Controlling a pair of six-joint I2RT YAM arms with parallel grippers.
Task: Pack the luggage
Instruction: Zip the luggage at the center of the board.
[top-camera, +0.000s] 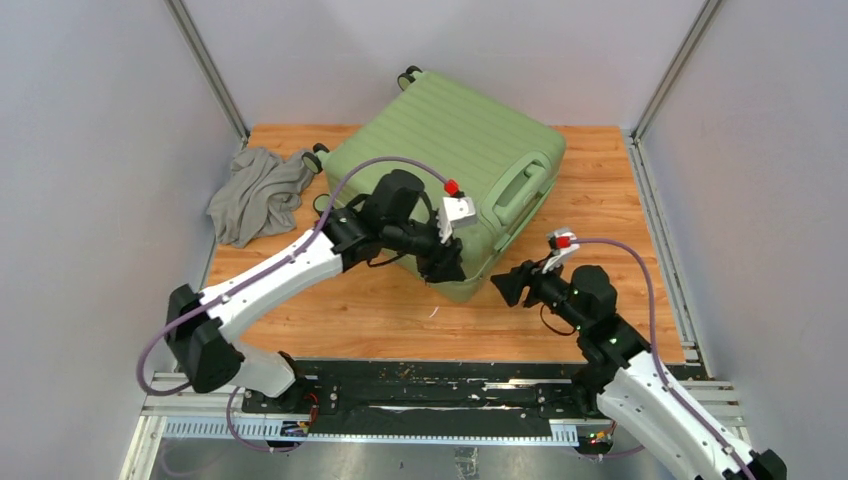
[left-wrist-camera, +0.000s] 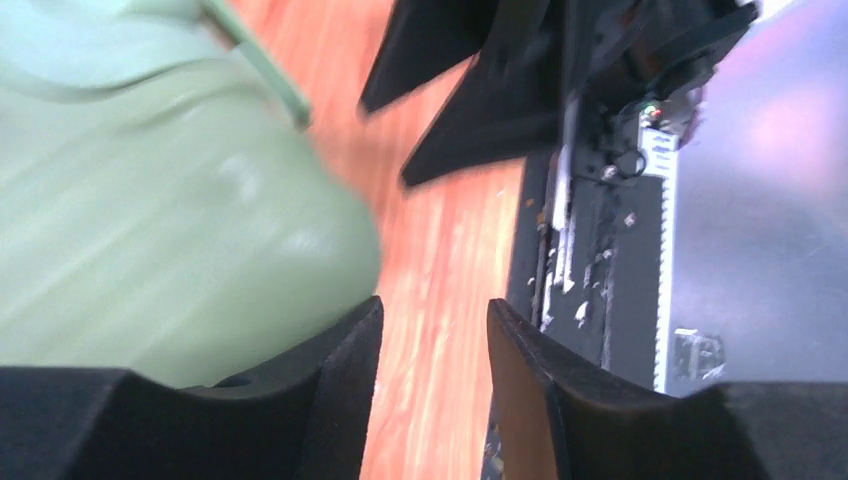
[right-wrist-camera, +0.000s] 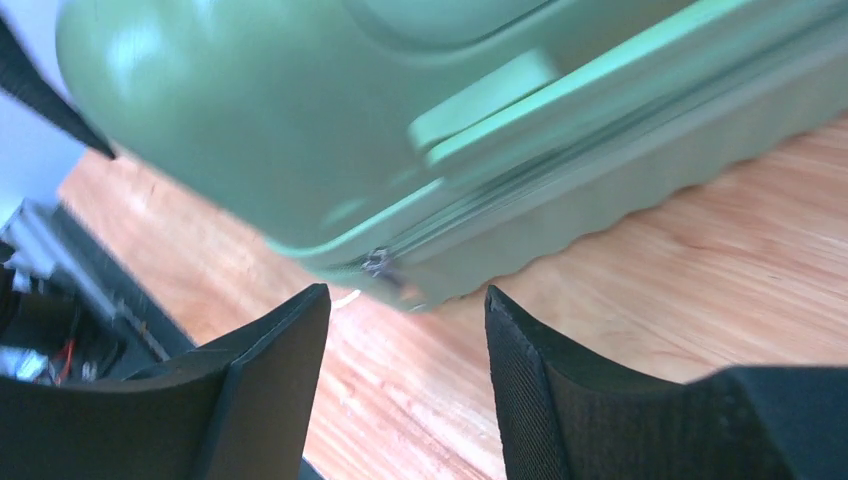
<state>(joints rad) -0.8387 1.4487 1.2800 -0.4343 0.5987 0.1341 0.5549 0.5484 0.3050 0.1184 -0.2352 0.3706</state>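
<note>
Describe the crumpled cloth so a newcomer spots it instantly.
Start at the big light-green suitcase lying closed on the wooden table. Just past its wheeled corner, toward the table's left edge, the grey cloth lies crumpled. It is the only soft, grey thing there.

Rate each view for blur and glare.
Top external: sharp and evenly lit, the luggage crisp down to its ribs. Left wrist: motion blur smears the luggage and the table; only the left fingers are sharp. Right wrist: the luggage is softly blurred, with a pale sheen on its shell; the right fingers are crisp.
</note>
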